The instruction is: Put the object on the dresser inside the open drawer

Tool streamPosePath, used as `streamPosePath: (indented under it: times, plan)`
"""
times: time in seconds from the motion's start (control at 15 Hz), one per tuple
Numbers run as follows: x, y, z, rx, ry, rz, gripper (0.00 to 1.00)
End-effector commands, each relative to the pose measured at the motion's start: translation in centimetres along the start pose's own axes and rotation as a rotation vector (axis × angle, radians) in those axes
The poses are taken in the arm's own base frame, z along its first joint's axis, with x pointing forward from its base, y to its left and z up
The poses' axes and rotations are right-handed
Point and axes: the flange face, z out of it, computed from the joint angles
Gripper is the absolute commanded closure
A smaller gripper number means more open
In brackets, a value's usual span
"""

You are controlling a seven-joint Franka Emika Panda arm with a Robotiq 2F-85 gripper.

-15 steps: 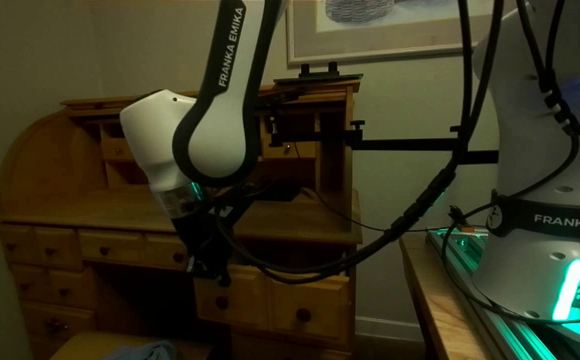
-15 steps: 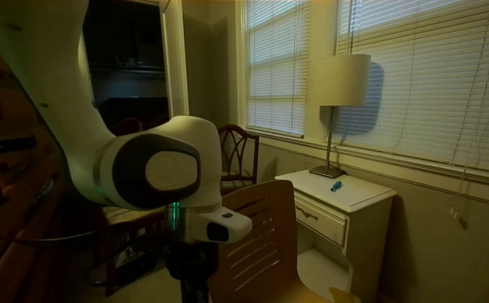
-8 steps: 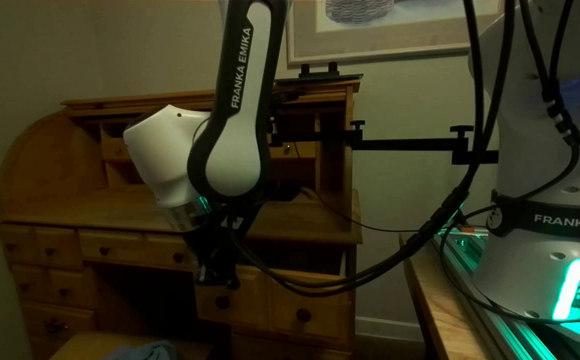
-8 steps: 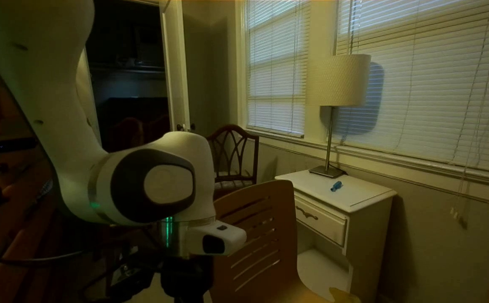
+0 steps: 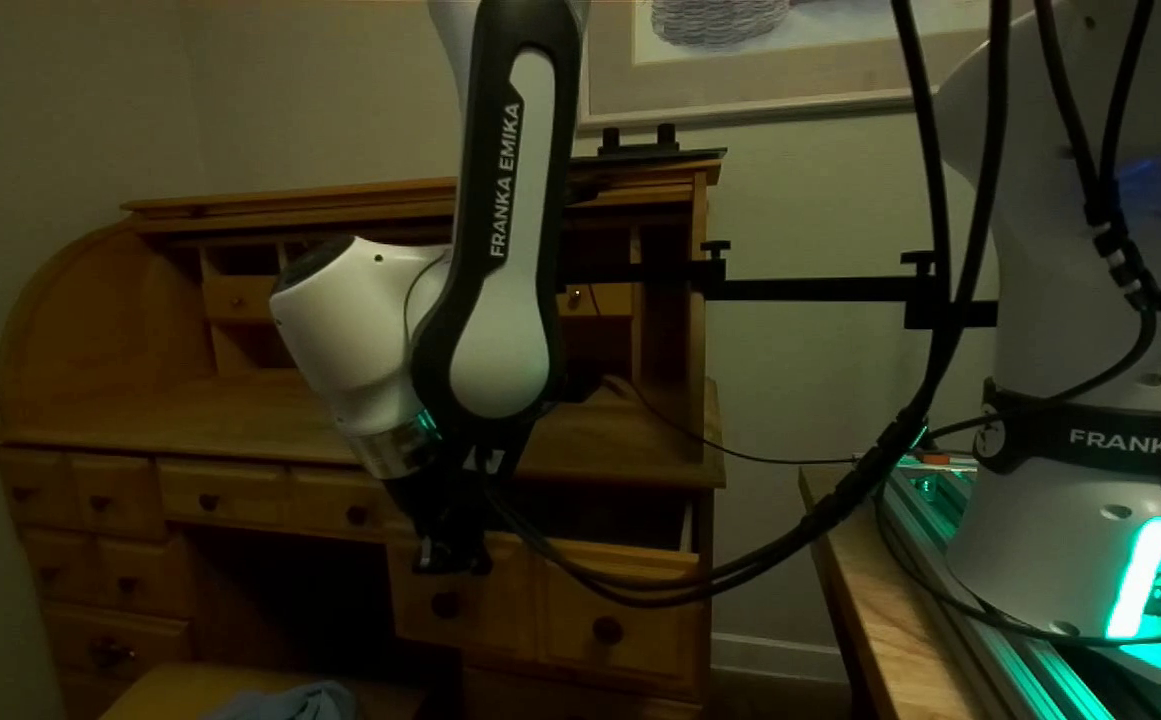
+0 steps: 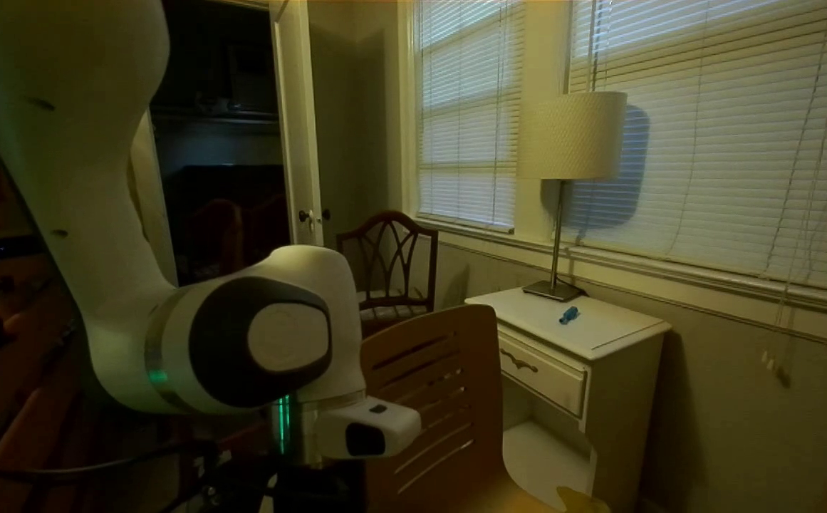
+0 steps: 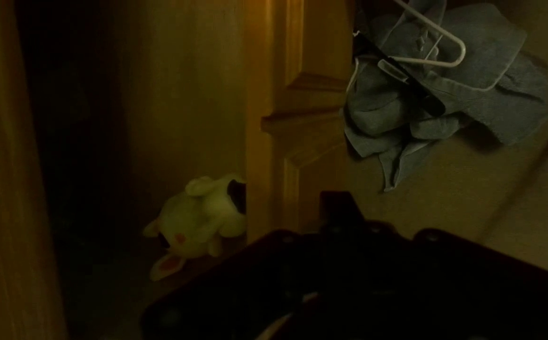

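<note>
The object, a small cream plush animal with pink-lined ears and a dark patch [image 7: 192, 219], lies on its side inside the open drawer, against its front wall, in the wrist view. The open drawer [image 5: 565, 615] sticks out at the right of the wooden dresser [image 5: 110, 415]; its front also shows in the wrist view [image 7: 270, 137]. My gripper [image 5: 452, 562] points down at the drawer front's left part. In the wrist view the gripper [image 7: 339, 208] is dark, its fingertips together with nothing visible between them, beside the drawer front and apart from the plush.
A yellow seat [image 5: 165, 690] with a grey-blue cloth [image 5: 290, 702] stands below. The cloth [image 7: 448, 94], with a hanger on it, also shows in the wrist view. A wooden chair [image 6: 434, 399] stands behind the arm. A cable [image 5: 740, 545] hangs past the drawer.
The arm has come lower, and in an exterior view the gripper has shifted right and slightly down along the drawer front. The drawer has not moved.
</note>
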Motion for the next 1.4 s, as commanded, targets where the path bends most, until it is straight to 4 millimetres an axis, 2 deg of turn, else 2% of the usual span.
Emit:
streamPosePath:
  times: [0.0,0.2,1.0,1.13,1.33]
  plan:
    - [0.0,0.0,1.3,-0.027,0.012,0.005,1.00]
    - [0.0,0.5,2.0,-0.035,0.005,0.010,1.00]
    - [-0.1,2.3,2.9,-0.131,0.008,0.043,1.00]
    - [-0.2,3.3,3.6,-0.151,0.000,0.061,1.00]
    - [-0.4,5.8,5.0,-0.189,-0.017,0.096,1.00]
